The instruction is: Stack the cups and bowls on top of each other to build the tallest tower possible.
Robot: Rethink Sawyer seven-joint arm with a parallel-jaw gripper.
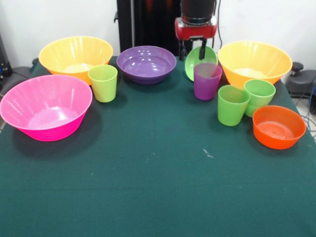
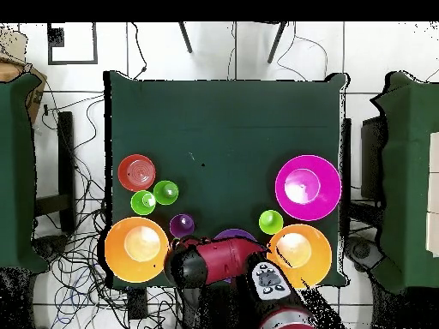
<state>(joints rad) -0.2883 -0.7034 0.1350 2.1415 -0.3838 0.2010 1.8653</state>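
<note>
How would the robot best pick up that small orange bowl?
Probably by the rim, from straight above. The orange bowl sits upright and open, and its wall is thin, so one finger could go inside and one outside. The side away from the green cups looks safest, since the nearest cup stands close.

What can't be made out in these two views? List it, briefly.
- Gripper: in the front view it is unclear whether it grips the small green bowl. The purple cup covers the bowl's lower part.
- Small green bowl: in the overhead view it is hidden under the arm.
- Purple bowl: in the overhead view it is mostly covered by the arm.
</note>
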